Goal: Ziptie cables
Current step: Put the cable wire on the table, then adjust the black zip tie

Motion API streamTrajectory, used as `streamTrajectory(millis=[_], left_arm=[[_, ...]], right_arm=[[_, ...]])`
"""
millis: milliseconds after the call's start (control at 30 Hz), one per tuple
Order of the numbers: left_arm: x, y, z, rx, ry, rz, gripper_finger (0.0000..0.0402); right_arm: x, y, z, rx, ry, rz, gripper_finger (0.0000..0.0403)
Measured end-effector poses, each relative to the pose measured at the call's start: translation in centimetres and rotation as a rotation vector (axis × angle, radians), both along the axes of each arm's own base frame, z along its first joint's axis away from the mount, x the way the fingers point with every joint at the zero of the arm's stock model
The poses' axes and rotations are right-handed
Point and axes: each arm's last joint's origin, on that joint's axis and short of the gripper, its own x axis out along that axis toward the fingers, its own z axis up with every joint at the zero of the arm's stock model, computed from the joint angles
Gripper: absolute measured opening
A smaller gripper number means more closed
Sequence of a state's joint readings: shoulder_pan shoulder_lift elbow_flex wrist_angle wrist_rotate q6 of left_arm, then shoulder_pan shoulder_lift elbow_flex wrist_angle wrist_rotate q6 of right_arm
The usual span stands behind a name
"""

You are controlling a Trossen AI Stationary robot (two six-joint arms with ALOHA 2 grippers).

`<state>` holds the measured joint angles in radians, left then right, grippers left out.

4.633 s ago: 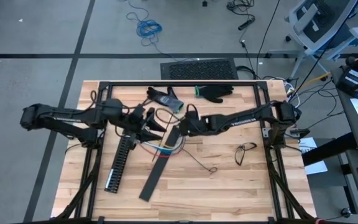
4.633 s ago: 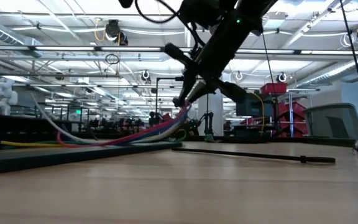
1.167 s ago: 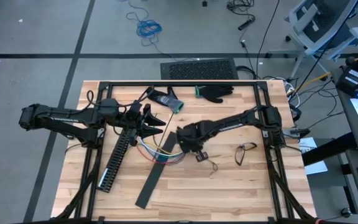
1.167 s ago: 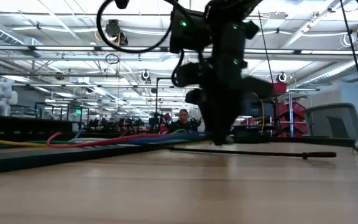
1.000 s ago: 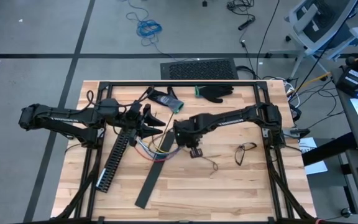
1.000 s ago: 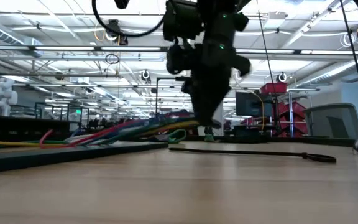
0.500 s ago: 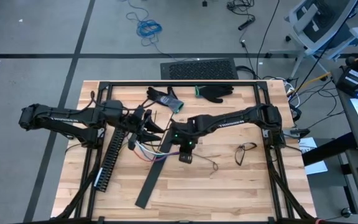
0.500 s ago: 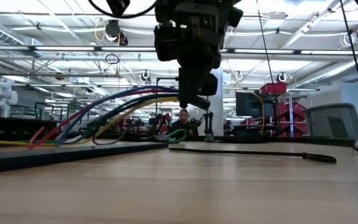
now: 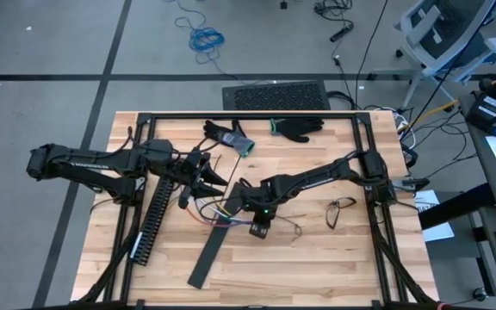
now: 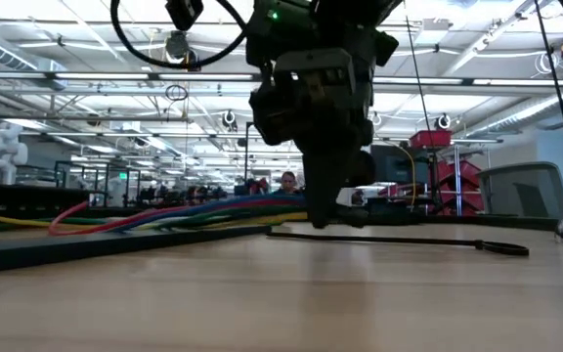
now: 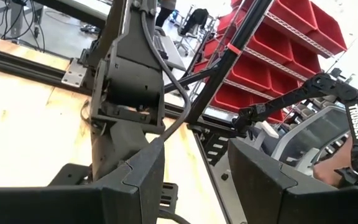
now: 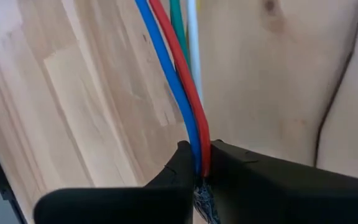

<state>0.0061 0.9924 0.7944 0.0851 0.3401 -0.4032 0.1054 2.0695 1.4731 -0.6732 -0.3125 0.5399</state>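
A: Why is the right gripper [image 12: 196,163] down so low over the table [image 9: 334,250]?

B: Its fingers [image 12: 166,177] are pinched on the cables [image 12: 182,81]; the blue and red wires run straight into the narrow gap between them, with green and a pale one alongside; holding them low keeps the bundle gathered at one end, I'd judge.

A: And the other end?

B: From above, the cables [image 9: 213,209] fan out between the two arms, near the middle of the table; the left gripper [image 9: 203,175] sits at their far end, beside the black slotted duct [image 9: 151,220]; its fingers [image 11: 135,186] stand apart with a clear gap, and I can't see any wire between them.

A: Where's the tie?

B: A thin dark strand [image 9: 289,227] lies on the wood just beside the right gripper; it may be the ziptie, though I can't tell for sure; the bundle looks not yet bound.
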Motion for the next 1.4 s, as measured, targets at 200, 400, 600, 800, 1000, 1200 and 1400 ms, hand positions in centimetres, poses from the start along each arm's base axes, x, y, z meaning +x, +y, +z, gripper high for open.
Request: streamTrajectory(millis=[200, 400, 600, 800, 1000, 1200, 1400], left_arm=[[0.0, 0.0, 0.0, 0.0, -0.004, 0.0, 0.0173], [0.0, 0.0, 0.0, -0.001, -0.001, 0.001, 0.0173], [0.0, 0.0, -0.1, 0.0, 0.008, 0.0, 0.0173], [0.0, 0.0, -0.2, 0.0, 0.024, 0.0, 0.0173], [0.0, 0.0, -0.2, -0.001, 0.024, 0.0, 0.0173], [0.0, 0.0, -0.2, -0.001, 0.025, 0.0, 0.0173], [0.1, 0.0, -0.3, 0.041, 0.016, -0.005, 0.0173]], right_arm=[[0.1, 0.4, -0.2, 0.004, -0.001, -0.01, 0.0082], [0.0, 0.4, -0.3, -0.064, -0.022, 0.049, 0.0141], [0.1, 0.5, 0.0, -0.073, -0.035, 0.088, 0.0181], [0.3, -0.3, 1.4, -0.201, -0.029, 0.179, 0.0185], [-1.3, -2.3, 2.6, -0.408, 0.161, 0.237, 0.0181], [-4.0, -1.5, 2.3, -0.403, 0.268, 0.232, 0.0181], [-9.1, 0.3, 2.4, -0.397, 0.233, 0.043, 0.018]])
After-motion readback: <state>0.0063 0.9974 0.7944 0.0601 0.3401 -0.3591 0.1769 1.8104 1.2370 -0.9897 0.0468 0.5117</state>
